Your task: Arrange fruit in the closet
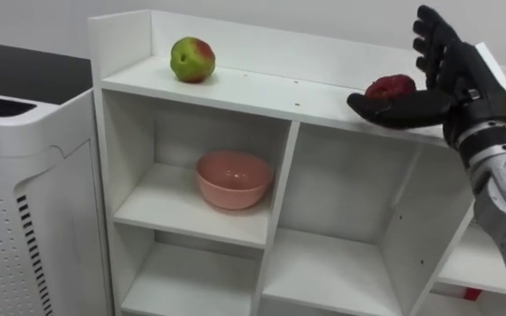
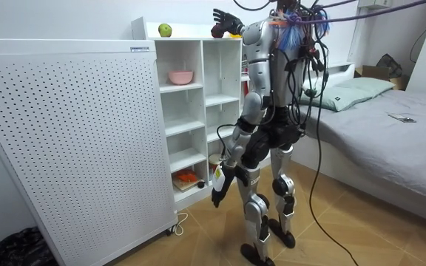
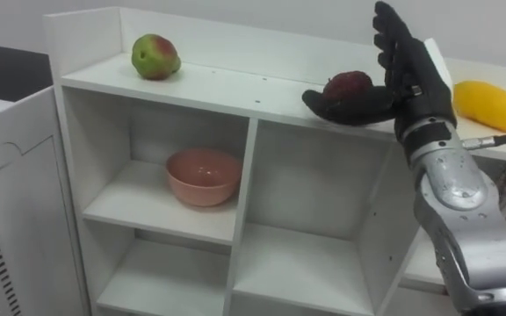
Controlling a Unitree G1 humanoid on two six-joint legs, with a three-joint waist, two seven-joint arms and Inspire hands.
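Right hand (image 3: 409,77) spread, fingers raised, thumb lying before one red fruit (image 3: 348,84) on the closet (image 3: 235,92) top. One apple (image 3: 155,56) sits far left, one yellow fruit (image 3: 490,105) right, one bowl (image 3: 202,175) below. In the room view, the left hand (image 2: 218,193) hangs by the thigh; I cannot tell its state.

Black right hand (image 3: 408,83), matte, with blocky segmented fingers and a thick thumb. At five o'clock from it, a dark ribbed wrist collar, then a silver-grey forearm shell, smooth and rounded. Thin dark cable off the wrist toward three o'clock. In the room view, silver torso and upper arms, black at the joints. Black waist and hips, silver plates down the legs. At twelve o'clock of the torso, a tangle of black, blue and purple cables and straps about the head, with dark loops down the back. Black left hand (image 2: 218,196) at seven o'clock of the hips, a small white tag just above it.
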